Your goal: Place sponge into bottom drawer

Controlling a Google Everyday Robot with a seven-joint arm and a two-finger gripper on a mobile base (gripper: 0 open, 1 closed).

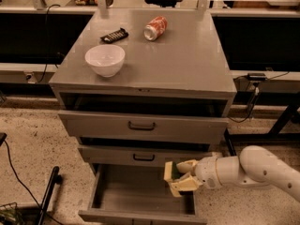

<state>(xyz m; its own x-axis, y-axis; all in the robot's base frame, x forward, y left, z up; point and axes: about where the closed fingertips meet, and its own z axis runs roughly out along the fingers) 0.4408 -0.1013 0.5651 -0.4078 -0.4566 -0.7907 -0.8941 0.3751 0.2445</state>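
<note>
The bottom drawer (136,191) is seen pulled open, nearest. Over its right side the sponge (169,171) is held in the gripper (180,179), the jaws closed on it. It is judged light, soft and squashable, so a gentle pinch across the foam edges is advised. Farther back, a bowl (105,59) and can (155,27) are set on the table (187,64).

— What does the arm (255,167) look like?
— Smooth white casing, rounded and tube-like, with a thin yellowish ring at the wrist.
— And the gripper (174,178)?
— Two stubby, blocky cream-yellow fingers on that white wrist. It hangs over the right part of the bottom drawer (133,215).
</note>
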